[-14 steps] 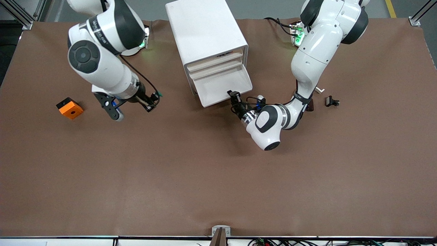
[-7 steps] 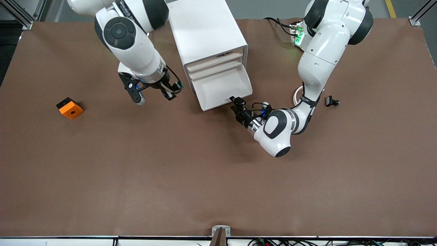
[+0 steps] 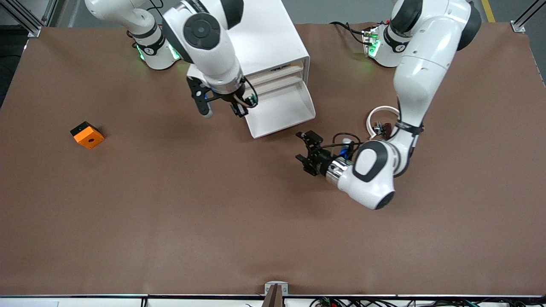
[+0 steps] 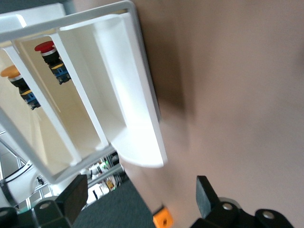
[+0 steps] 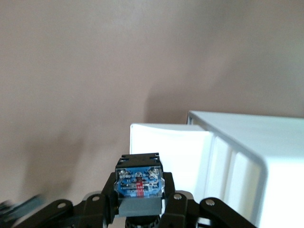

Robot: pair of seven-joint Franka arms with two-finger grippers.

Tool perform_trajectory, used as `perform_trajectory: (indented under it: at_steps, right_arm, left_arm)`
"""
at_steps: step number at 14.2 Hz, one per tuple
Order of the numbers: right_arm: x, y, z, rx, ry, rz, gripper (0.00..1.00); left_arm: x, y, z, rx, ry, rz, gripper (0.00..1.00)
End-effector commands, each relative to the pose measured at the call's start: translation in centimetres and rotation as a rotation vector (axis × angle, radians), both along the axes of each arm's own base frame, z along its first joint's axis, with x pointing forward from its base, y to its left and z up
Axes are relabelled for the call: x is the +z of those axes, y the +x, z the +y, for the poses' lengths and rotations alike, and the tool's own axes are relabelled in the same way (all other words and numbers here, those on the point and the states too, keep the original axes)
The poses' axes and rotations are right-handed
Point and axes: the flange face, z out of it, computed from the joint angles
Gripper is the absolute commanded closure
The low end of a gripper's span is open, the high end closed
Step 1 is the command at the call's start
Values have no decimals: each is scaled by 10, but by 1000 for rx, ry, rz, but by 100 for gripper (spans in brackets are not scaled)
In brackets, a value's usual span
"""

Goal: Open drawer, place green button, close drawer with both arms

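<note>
The white cabinet [image 3: 256, 38] has its lowest drawer [image 3: 281, 111] pulled out, and the part I can see holds nothing. My right gripper [image 3: 243, 106] is shut on the button [image 3: 253, 101] and hangs over the drawer's edge toward the right arm's end. In the right wrist view the button's bluish base [image 5: 139, 183] sits between the fingers, with the drawer [image 5: 166, 145] just ahead. My left gripper [image 3: 301, 147] is open and empty over the table, a short way from the drawer's front. In the left wrist view its fingers [image 4: 71, 197] are spread wide, facing the drawer [image 4: 137, 104].
An orange cube [image 3: 87, 134] lies toward the right arm's end of the table. A white ring with small dark parts [image 3: 381, 123] lies beside the left arm. The upper drawers hold a red-capped [image 4: 47, 50] and a yellow-capped switch [image 4: 14, 76].
My right arm has carried the button from near the orange cube to the drawer's edge. My left gripper has drawn back from the drawer's front and stands open.
</note>
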Motion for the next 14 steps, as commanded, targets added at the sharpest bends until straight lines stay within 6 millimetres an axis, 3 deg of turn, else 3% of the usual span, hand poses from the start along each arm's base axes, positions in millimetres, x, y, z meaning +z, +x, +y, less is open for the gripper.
perform_trajectory:
  at_steps: [1,3,5,6,8,10,13,14]
  right_arm:
    - [-20,-11,32,-59,-13,-9,100]
    - [-36,-21,52,-100,-14,-15,100]
    - [-55,-34,71,-111,-38,-18,100]
    - [-68,-42,80,-112,-54,-20,100]
    - [-88,-52,96,-137,-65,-40,100]
    - [-116,-69,117,-161,-82,-58,100]
    - [-137,-83,136,-180,-78,-70,100]
    - [-140,-82,140,-191,-80,-68,100]
  left_arm:
    - [66,32,51,46,-58,-131,0]
    - [100,55,104,115,-75,-213,0]
    - [126,65,152,130,-104,-322,0]
    - [133,66,167,110,-68,-361,0]
    - [144,59,179,-11,112,-444,0]
    - [142,55,194,-237,319,-556,0]
    - [137,58,224,-453,401,-646,0]
    - [145,57,231,-521,397,-682,0]
